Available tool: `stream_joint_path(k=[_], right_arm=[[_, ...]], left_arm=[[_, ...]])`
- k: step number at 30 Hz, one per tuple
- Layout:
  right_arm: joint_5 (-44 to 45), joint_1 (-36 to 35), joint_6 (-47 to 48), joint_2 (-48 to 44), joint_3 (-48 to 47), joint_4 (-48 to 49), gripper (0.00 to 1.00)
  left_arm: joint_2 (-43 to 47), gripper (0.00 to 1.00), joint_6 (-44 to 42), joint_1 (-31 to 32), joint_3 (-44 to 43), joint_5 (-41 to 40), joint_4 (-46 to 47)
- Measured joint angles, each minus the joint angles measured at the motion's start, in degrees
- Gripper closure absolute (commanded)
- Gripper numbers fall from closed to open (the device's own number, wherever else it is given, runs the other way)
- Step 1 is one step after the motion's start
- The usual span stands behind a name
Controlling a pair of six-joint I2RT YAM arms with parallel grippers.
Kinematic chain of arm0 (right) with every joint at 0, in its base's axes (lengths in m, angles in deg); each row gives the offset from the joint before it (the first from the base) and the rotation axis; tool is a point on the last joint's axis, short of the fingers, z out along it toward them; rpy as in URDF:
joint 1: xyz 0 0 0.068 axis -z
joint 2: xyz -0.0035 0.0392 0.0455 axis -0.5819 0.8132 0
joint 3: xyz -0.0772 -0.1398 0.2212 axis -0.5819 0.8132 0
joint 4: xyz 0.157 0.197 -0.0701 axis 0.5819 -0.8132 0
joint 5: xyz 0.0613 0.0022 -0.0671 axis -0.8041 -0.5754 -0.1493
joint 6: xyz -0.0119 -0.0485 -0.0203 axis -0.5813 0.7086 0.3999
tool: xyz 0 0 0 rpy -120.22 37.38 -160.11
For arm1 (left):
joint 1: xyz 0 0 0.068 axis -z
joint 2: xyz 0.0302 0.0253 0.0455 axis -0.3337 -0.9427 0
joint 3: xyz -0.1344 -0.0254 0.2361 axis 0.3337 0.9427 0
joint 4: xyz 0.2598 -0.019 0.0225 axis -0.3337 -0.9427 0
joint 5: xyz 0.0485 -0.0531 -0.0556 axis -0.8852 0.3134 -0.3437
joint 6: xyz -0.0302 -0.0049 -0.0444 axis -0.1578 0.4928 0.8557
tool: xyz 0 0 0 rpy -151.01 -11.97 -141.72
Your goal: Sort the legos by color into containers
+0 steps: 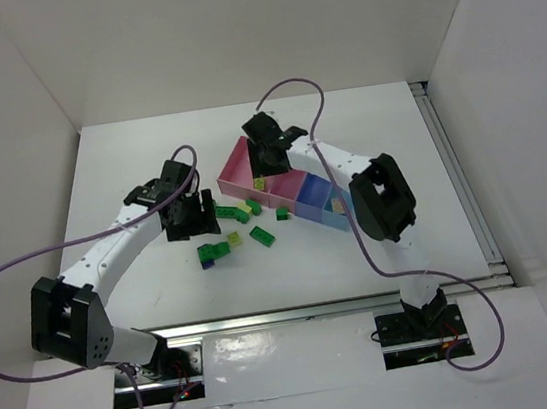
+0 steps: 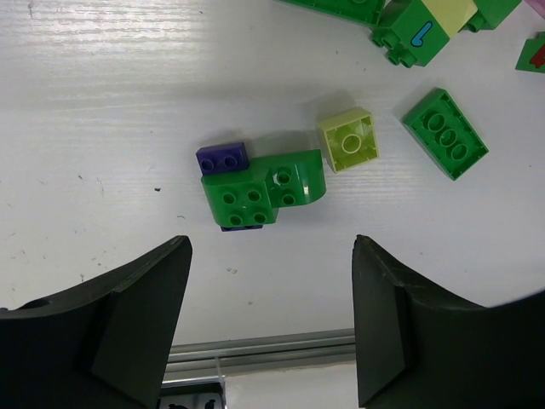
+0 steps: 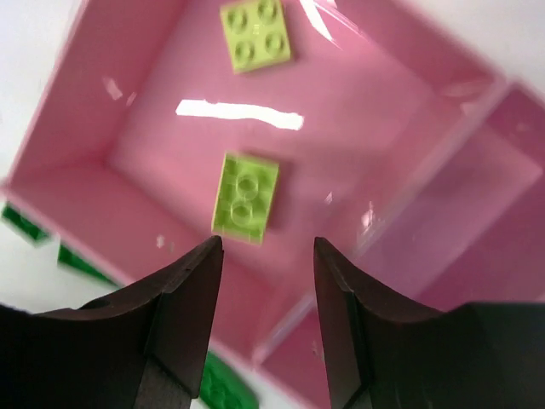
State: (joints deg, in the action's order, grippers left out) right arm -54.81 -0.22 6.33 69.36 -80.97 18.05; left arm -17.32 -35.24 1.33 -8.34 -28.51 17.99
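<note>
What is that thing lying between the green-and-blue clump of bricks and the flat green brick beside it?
One small lime-yellow brick lies between the green-and-blue clump and the flat green brick; the left wrist view shows it best.

I see left claw (image 1: 192,217) low over white worktop (image 1: 127,163), green legos (image 1: 263,236) scattered just beside it. Green-blue cluster (image 1: 213,255) nearest me. Right claw (image 1: 269,155) over pink bin (image 1: 237,174), left end of containers (image 1: 311,197); 2 lime bricks (image 1: 261,182) inside.
</note>
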Motion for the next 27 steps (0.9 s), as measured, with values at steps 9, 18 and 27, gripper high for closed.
stream_joint_path(k=[9, 18, 27], right_arm=[[-0.7, -6.7, 4.9, -24.2, 25.2, 4.8, 0.30], [-6.9, -13.5, 15.6, -22.8, 29.7, 4.7, 0.20], [-9.0, -14.1, 18.9, -15.1, 29.6, 4.8, 0.32]], left_arm=[[-1.8, 0.21, 0.2, 0.3, 0.0, -0.2, 0.9], [-3.3, 0.21, 0.7, -5.2, -1.0, -0.4, 1.4], [-3.1, 0.21, 1.9, -6.3, -1.0, -1.0, 1.4]])
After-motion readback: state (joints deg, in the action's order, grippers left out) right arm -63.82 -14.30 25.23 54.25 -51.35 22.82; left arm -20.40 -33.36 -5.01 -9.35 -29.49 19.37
